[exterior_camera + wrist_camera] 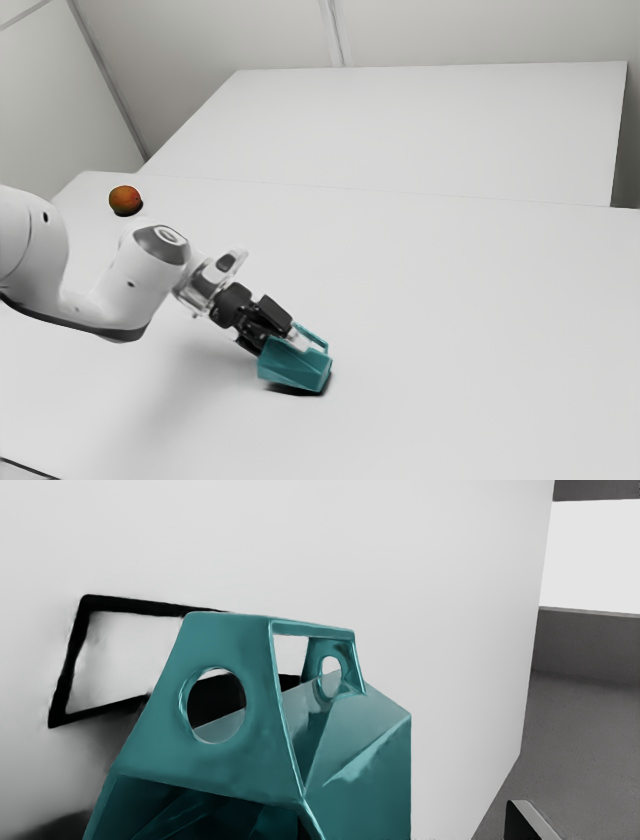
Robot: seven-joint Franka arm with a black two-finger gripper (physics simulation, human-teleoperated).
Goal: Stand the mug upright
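At the upper left of the exterior view, a round, mottled orange-red fruit [125, 200] sits on the smooth, matte white surface [450, 290]. Below it, the glossy white arm [140, 275] slopes in from the left edge toward the lower middle. There the black claw [281, 346] is right at the mug [293, 365], its fingers spread rather than pinching: in the wrist view one fingertip [529, 822], pale-faced and dark-sided, stands clear of the mug's flank.

The mug lies on its side, just beyond the claw and to its lower right in the exterior view. Its mouth seems to face the claw, so its long axis runs away from the arm, base outermost. Righting it would turn on bringing that mouth end up while the base swings under. It is teal, hard-looking and softly shiny, with flat, faceted walls; the angular handle [235, 650], pierced by round holes, sticks up on top.
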